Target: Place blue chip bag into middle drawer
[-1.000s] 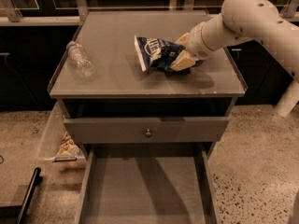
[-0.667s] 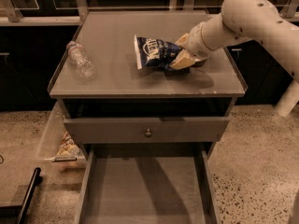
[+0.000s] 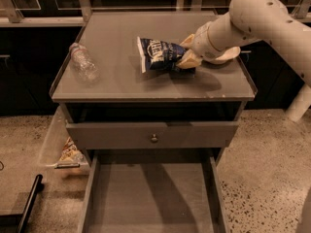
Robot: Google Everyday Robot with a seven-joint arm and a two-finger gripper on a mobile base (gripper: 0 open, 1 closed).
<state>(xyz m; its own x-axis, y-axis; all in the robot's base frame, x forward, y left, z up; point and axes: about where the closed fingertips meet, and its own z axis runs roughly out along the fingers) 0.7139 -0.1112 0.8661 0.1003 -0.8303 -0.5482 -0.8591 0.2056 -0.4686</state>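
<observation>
One clear bottle (image 3: 83, 62) lay by the top's left edge. The blue chip bag (image 3: 158, 54) sat right of centre w/ the gripper (image 3: 188, 51) at its right end; grip state couldn't be told. Step looked like pickup; next needed a lift past the front edge to the open middle drawer (image 3: 150, 198). The bowl (image 3: 226, 57) was mostly hidden behind the arm.

Cream jaws on dark-blue, white-lettered blue chip bag (image 3: 158, 55); grey middle drawer (image 3: 150, 198).

Countertop (image 3: 121, 84) — bottle (image 3: 83, 64), blue chip bag (image 3: 158, 54) in tool (image 3: 186, 51)
</observation>
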